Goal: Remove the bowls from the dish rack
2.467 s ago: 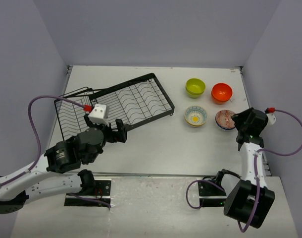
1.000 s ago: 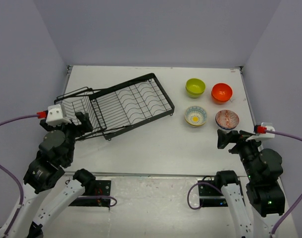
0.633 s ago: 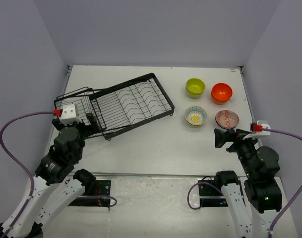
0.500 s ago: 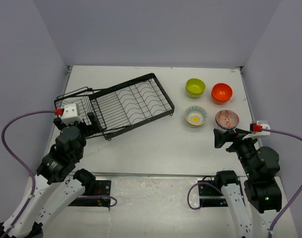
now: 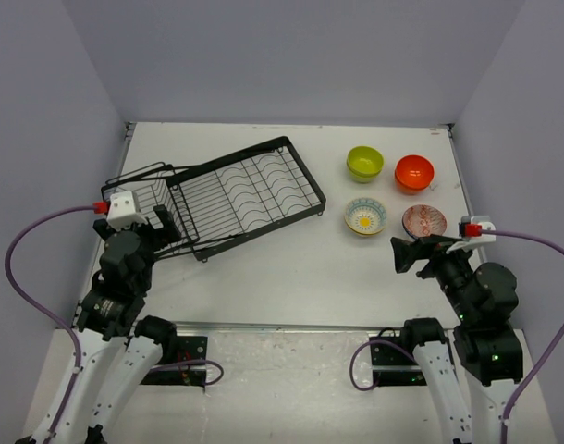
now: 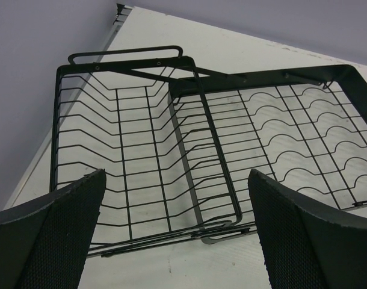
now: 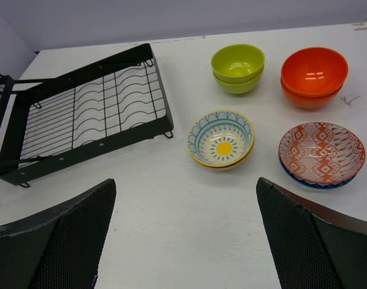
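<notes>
The black wire dish rack (image 5: 228, 194) lies at an angle on the left of the table, and no bowl shows in it. Right of it, on the table, stand the bowls: lime green (image 5: 365, 163), orange-red (image 5: 414, 172), cream with a yellow centre (image 5: 365, 216) and red-and-white patterned (image 5: 423, 221). The right wrist view shows the lime one (image 7: 237, 63), the orange one (image 7: 314, 71) and the patterned one (image 7: 321, 152) each stacked on another bowl. My left gripper (image 5: 153, 222) hangs open at the near edge of the rack (image 6: 189, 93). My right gripper (image 5: 399, 254) is open, near side of the bowls, holding nothing.
The white table (image 5: 291, 268) is walled on the left, back and right. A metal rail (image 5: 282, 326) runs along its near edge by the arm bases. Purple cables loop off both arms.
Both grippers have moved: the left one to the left along the rack's front, the right one up and a little left near the patterned bowl. Bowls and rack have not moved.
</notes>
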